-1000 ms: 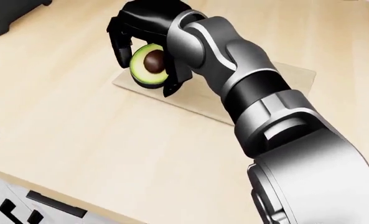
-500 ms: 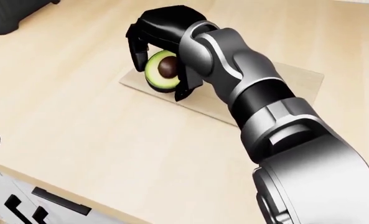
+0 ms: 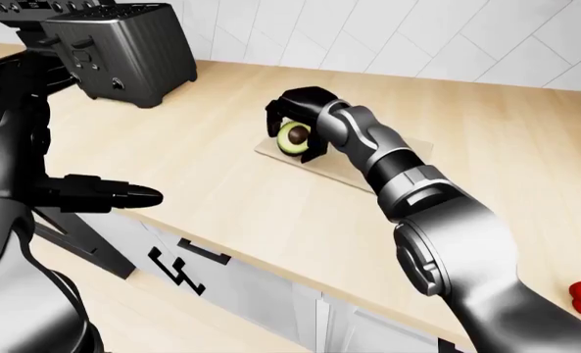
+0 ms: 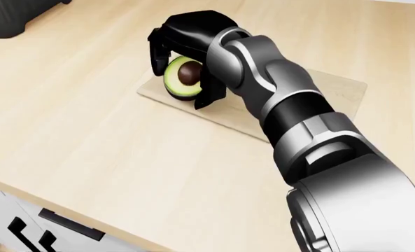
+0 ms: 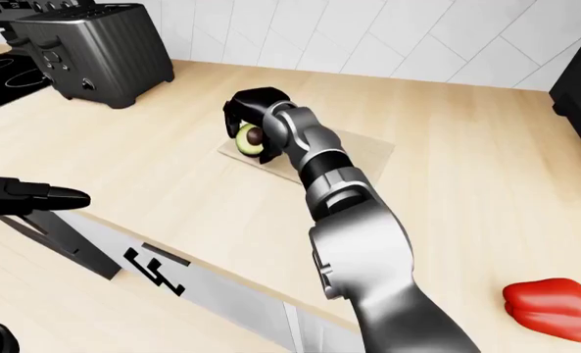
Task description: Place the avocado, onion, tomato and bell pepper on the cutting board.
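Half an avocado (image 4: 181,79), green with a brown pit, is held at the left end of the pale cutting board (image 4: 336,89). My right hand (image 4: 180,85) is shut on it, black fingers (image 4: 155,59) curled over its top and left side and the thumb on its right. Whether the avocado touches the board I cannot tell. My left hand (image 3: 123,195) is held out low at the left of the left-eye view, fingers straight and empty. A red bell pepper (image 5: 550,309) lies at the counter's bottom right in the right-eye view. The onion and tomato are not in view.
A dark toaster (image 3: 123,51) stands at the counter's upper left, with a black stove (image 5: 1,70) beyond it. A tall black object (image 5: 579,81) occupies the right edge. The counter's edge and white cabinet drawers (image 3: 187,268) run along the bottom.
My right hand has carried the avocado a little rightward and down over the board's left end. The view has shifted slightly as well. My left hand has stayed put.
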Controlling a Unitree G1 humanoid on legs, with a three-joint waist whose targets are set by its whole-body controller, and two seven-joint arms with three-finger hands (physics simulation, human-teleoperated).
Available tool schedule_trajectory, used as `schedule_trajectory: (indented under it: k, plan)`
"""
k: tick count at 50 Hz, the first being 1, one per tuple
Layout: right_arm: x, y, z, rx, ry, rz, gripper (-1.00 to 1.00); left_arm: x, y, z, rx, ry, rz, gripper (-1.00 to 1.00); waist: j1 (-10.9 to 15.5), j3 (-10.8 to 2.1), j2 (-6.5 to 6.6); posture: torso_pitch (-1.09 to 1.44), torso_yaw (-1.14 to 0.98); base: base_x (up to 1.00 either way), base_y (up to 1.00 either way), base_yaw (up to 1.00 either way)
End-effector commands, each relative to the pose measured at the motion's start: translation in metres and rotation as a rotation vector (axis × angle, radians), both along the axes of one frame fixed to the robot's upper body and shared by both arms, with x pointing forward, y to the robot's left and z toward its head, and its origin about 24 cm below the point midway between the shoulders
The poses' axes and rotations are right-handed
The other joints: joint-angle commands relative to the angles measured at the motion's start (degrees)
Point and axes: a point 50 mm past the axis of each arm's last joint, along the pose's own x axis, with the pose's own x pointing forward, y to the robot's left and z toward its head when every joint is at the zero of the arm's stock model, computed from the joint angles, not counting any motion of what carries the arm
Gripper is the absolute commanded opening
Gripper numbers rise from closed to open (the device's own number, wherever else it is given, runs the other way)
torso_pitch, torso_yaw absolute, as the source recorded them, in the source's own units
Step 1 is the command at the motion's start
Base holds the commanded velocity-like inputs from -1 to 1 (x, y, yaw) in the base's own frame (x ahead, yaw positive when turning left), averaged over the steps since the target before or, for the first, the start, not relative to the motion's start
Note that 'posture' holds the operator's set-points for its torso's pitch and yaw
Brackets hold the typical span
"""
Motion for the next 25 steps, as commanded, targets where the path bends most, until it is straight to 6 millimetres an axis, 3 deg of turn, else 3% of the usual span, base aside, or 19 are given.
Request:
schedule_trajectory:
  k: [1, 25]
  plan:
    - [-0.0012, 0.0055, 0.0321, 0.043, -0.107, 0.024, -0.06, -0.0048, 0.0005, 0.0100, 0.031, -0.061, 0.019, 1.00, 0.1, -1.61, 0.24, 0.00, 0.43, 0.00, 0.00, 0.00]
    - [-0.0005, 0.0032, 0.0347, 0.048, -0.107, 0.015, 0.65, -0.0038, 0.0012, 0.0102, 0.029, -0.060, 0.024, 1.00, 0.3, -1.70, 0.23, 0.00, 0.43, 0.00, 0.00, 0.00]
